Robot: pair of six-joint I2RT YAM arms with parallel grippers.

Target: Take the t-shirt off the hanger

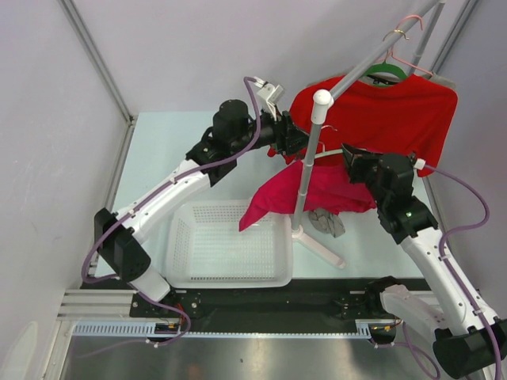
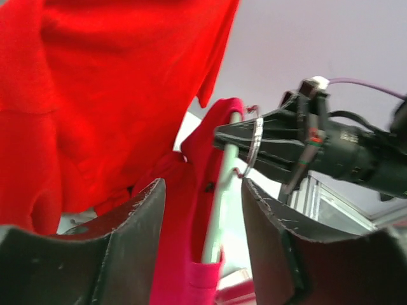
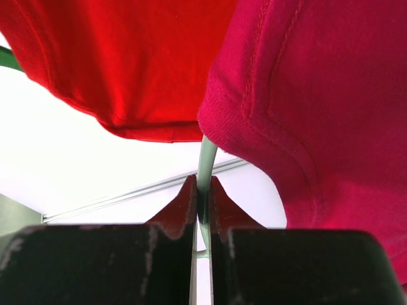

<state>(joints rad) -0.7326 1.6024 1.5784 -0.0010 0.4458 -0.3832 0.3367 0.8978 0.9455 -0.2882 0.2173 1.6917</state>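
The crimson t-shirt (image 1: 310,198) droops from the pale grey hanger (image 1: 325,152) over the basket's far right corner. My right gripper (image 1: 348,156) is shut on the hanger's thin arm (image 3: 205,159), with the t-shirt's collar (image 3: 318,95) just above the jaws. My left gripper (image 1: 295,141) is open. In the left wrist view its fingers (image 2: 143,210) straddle the t-shirt (image 2: 181,248) and the hanger's arm (image 2: 218,203) without closing on them. The right gripper (image 2: 254,143) shows there too, holding the hanger by its thin arm.
A scarlet-red t-shirt (image 1: 388,111) hangs on a green hanger (image 1: 384,73) from the rack's bar, close behind both grippers. A thin pink wire hanger (image 1: 408,36) hangs farther along. The rack's upright pole (image 1: 305,186) stands between the arms. A white perforated basket (image 1: 190,273) sits below.
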